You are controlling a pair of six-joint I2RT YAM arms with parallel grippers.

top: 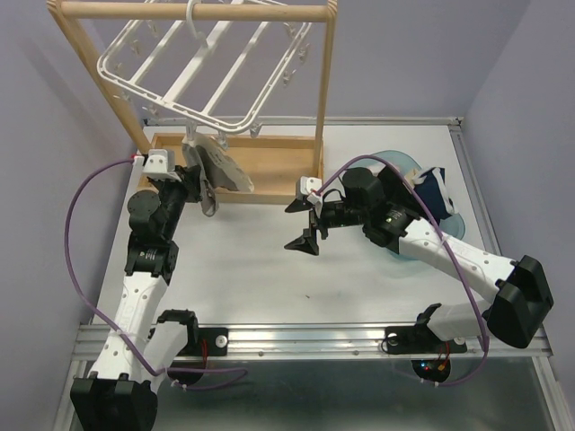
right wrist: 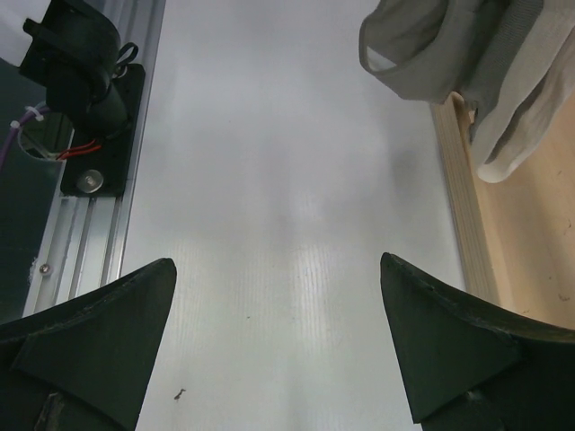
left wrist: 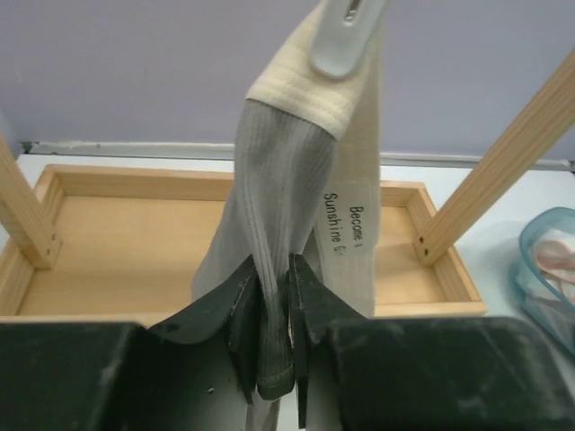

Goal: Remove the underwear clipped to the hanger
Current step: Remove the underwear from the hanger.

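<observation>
Item: the left arm (top: pixel 148 260) reaches from the near-left toward the wooden rail stand (top: pixel 278 166). Its jaws are closed to a narrow slit on the lower hem of the grey-and-cream underwear (left wrist: pixel 287 180), with cloth pinched between both inner faces and a short tail showing below them. Item: the hanger (top: pixel 171 97) is a white frame hooked on the stand's top rail and tilted down toward the arms. One rim clip (left wrist: pixel 346 36) bites the cream waistband, so the underwear hangs straight down over the stand's base tray. It is the only piece seen on the frame. The low grip probably serves a downward or outward pull that would slip the waistband out of the clip. The clip is closed, so this step is not yet done. Item: the counter (top: pixel 243 269) carries the stand at its far side. Item: the right jaws are spread wide and hold nothing. They hover over the counter just in front of the stand's right post, and the wrist view shows only bare surface between them. They are likely waiting clear of the pull. Item: a blue-tinted bowl (top: pixel 452 229) sits to the right of the stand, apart from it. It holds a navy piece (top: pixel 437 189) with white trim and a pink piece (left wrist: pixel 557 260), and appears to be the collecting place.
</observation>
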